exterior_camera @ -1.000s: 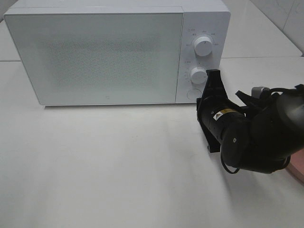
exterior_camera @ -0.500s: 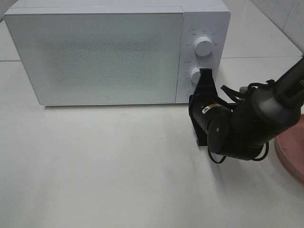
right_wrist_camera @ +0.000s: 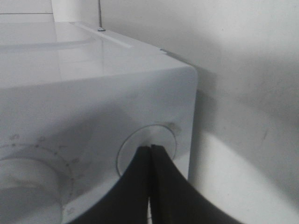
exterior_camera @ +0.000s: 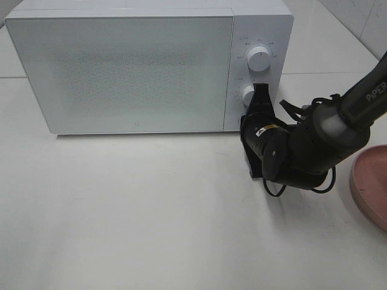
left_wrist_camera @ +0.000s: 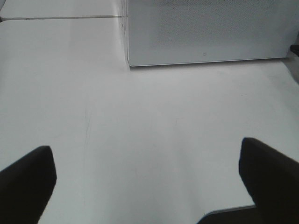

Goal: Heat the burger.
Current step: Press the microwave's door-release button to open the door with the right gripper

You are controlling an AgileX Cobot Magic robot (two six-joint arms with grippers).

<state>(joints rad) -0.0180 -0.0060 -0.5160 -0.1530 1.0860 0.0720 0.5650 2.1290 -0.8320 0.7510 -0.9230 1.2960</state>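
The right fingers (right_wrist_camera: 138, 179) were pressed flat together with nothing between them, and their joined tips rested against the round button (right_wrist_camera: 128, 156) low on the control panel of the white microwave (exterior_camera: 133, 66). Just above those tips on the same panel sat the lower knob (exterior_camera: 249, 95), and the upper knob (exterior_camera: 260, 58) stood farther up from them. The microwave's door was closed and spread away from the fingers across the rest of its front. Behind the right fingers, the black right arm (exterior_camera: 314, 142) stretched back over the tabletop (exterior_camera: 151, 211). A pink plate (exterior_camera: 370, 181) lay well behind the fingers, out beside the arm, and the part of it in view held nothing. The left fingers (left_wrist_camera: 28, 182) were spread wide and empty above bare tabletop, with the near corner and closed door of the microwave well ahead of them. The burger showed in none of the views, so where it lay relative to either pair of fingers could not be told.
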